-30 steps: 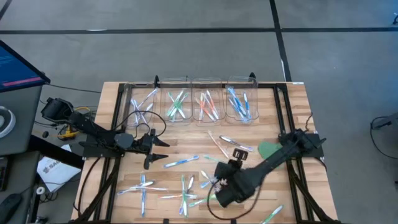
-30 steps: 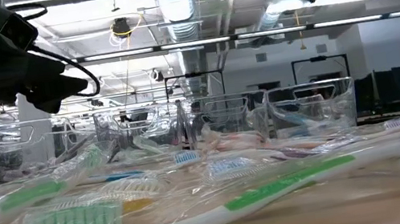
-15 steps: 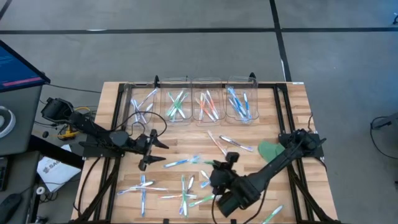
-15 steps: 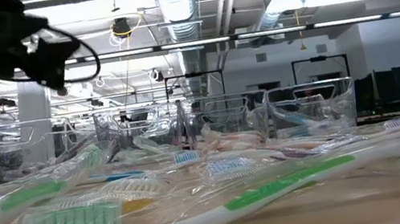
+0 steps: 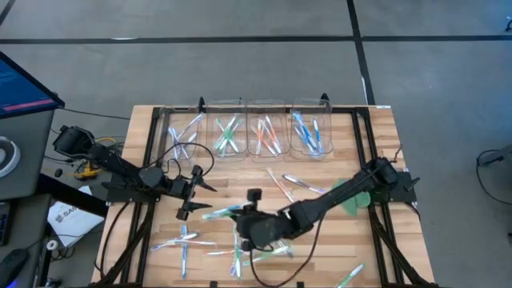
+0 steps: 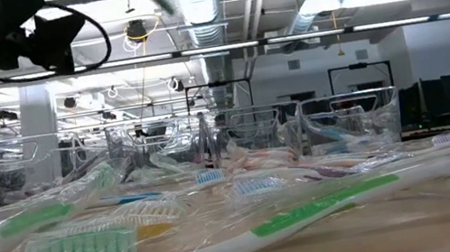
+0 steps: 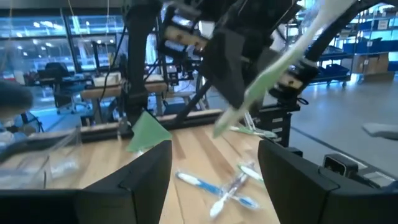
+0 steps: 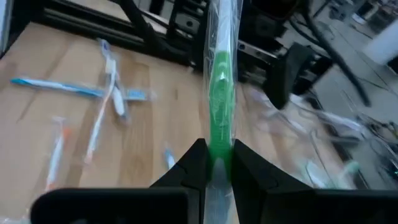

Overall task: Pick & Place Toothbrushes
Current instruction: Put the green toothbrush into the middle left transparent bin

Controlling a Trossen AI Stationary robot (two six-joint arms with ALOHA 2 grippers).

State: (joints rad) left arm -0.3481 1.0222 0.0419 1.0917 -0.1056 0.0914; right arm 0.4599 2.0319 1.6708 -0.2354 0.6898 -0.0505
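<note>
My right gripper (image 5: pixel 245 223) hovers over the middle of the table, shut on a green-and-white toothbrush (image 8: pixel 220 81) in a clear wrapper. The left wrist view shows that toothbrush (image 7: pixel 268 79) slanting in the air. My left gripper (image 5: pixel 197 193) hangs open at the table's left, holding nothing. Loose toothbrushes (image 5: pixel 185 240) lie flat on the wood near the front edge, and others (image 5: pixel 296 186) lie mid-table. Four clear bins (image 5: pixel 228 132) at the far side hold sorted toothbrushes. My right gripper pinches the toothbrush's green handle stretch (image 8: pixel 219 146) between its two fingers, through the clear wrapper. The fingers come from the table's right, slanting a little downward, and the toothbrush runs on forward past the fingertips. It is lifted clear of the table.
A flat green leaf-shaped piece (image 5: pixel 349 196) lies under my right arm. A black frame (image 5: pixel 152 152) borders the table's left and right sides. In the low view, wrapped toothbrushes (image 6: pixel 225 236) fill the foreground. More toothbrushes (image 5: pixel 240 250) lie below my right gripper.
My right gripper has swung toward the table's left and a little toward the far edge, carrying the green toothbrush clear of the table, and has tipped from pointing steeply down to a shallower slant. My left gripper has risen slightly and rolled.
</note>
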